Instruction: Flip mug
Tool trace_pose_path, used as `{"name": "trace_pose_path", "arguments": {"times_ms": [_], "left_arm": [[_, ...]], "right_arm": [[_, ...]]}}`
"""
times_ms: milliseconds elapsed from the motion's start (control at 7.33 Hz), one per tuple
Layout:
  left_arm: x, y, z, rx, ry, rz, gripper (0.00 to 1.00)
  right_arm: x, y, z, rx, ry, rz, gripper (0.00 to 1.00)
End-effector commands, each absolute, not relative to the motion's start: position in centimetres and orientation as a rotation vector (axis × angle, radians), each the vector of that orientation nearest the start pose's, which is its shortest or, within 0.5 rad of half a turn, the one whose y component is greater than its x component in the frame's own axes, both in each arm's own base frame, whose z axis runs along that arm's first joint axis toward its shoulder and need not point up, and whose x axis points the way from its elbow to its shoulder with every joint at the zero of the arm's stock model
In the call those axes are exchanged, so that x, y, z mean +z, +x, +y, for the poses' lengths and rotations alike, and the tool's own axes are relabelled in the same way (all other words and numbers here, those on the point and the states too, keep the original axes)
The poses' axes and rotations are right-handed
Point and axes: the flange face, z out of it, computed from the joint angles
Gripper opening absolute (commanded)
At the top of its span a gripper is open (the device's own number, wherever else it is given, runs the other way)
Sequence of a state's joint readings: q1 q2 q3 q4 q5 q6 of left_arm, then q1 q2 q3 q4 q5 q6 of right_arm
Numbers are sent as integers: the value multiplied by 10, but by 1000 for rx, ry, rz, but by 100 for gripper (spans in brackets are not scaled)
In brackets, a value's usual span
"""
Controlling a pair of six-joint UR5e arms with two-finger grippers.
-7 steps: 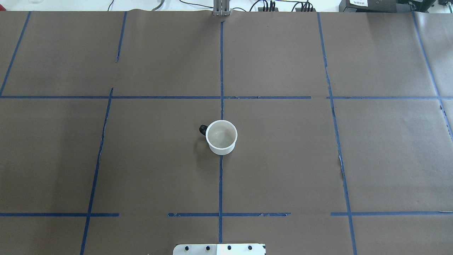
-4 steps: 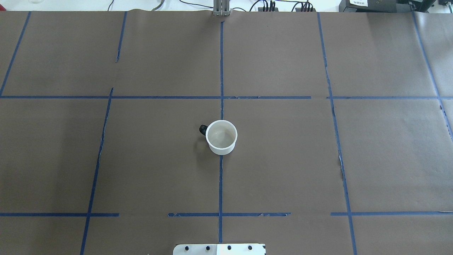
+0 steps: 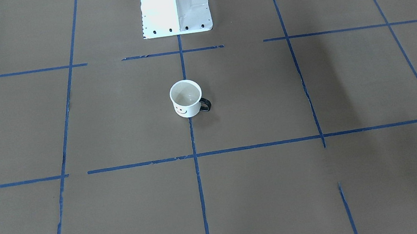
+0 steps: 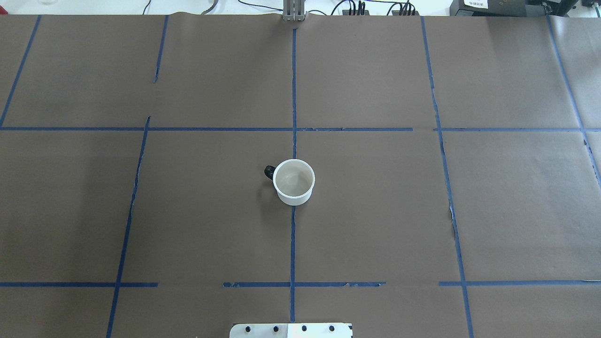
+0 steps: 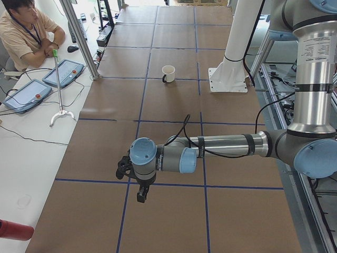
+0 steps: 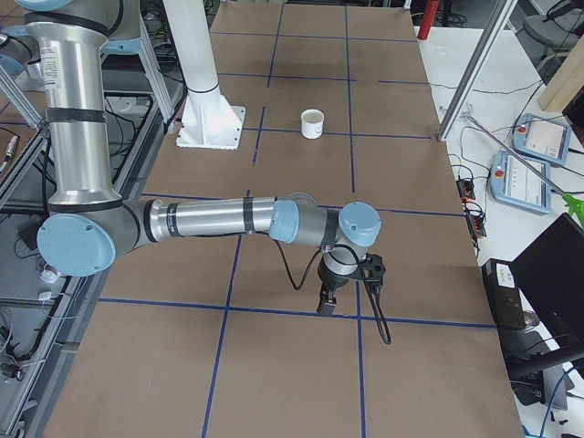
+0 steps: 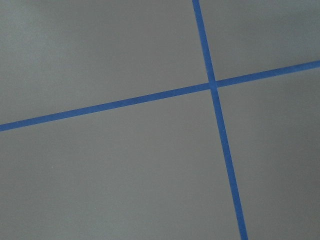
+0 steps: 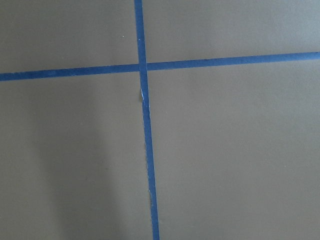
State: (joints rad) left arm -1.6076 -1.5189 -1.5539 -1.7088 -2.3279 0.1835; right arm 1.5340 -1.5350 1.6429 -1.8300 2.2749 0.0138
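Note:
The white mug (image 4: 293, 182) stands upright, mouth up, at the table's middle on the central blue tape line. Its black handle (image 4: 269, 172) points to the robot's left. The smiley face shows in the front-facing view (image 3: 182, 109). The mug is also in the exterior left view (image 5: 168, 73) and the exterior right view (image 6: 312, 122). My left gripper (image 5: 141, 196) hangs low over the table's left end, far from the mug. My right gripper (image 6: 326, 304) hangs low over the right end. I cannot tell whether either is open. Both wrist views show only brown paper and tape.
The robot's white base plate (image 3: 176, 17) stands behind the mug at the table's near edge (image 4: 291, 330). A seated operator (image 5: 23, 31) and teach pendants (image 5: 64, 73) are beside the far edge. Blue tape lines grid the brown paper.

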Motion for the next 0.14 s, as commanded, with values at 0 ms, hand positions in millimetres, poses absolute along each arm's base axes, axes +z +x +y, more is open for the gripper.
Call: {"name": "trace_pose_path", "arguments": {"times_ms": [0], "left_arm": [[674, -82, -472, 176, 173, 742, 100]], "right_arm": [[635, 51, -494, 31, -163, -699, 100]]}}
